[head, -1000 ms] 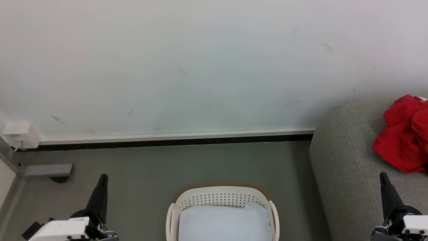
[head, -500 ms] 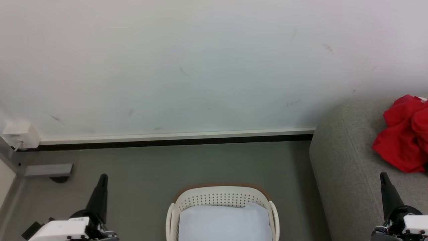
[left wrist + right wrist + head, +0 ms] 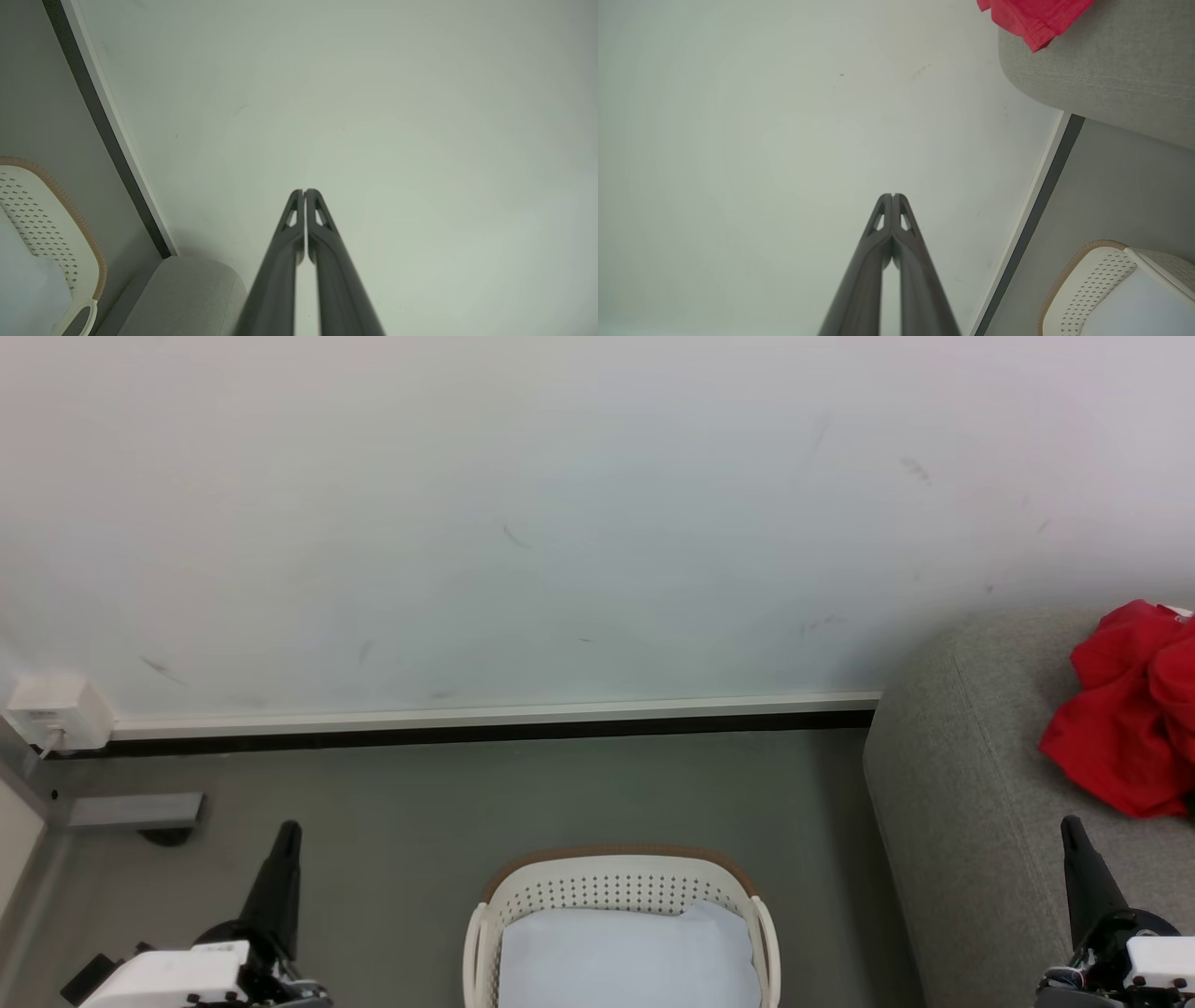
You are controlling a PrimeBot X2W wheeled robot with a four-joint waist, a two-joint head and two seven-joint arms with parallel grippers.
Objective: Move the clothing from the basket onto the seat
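basket point(image 3: 616, 852) sits on floor point(image 3: 420, 803), clothing point(image 3: 1125, 728) lies on seat point(image 3: 971, 803).

Red clothing point(image 3: 1130, 719) crumpled on grey seat point(image 3: 971, 821); cream basket point(image 3: 616, 887) w/ pale cloth.
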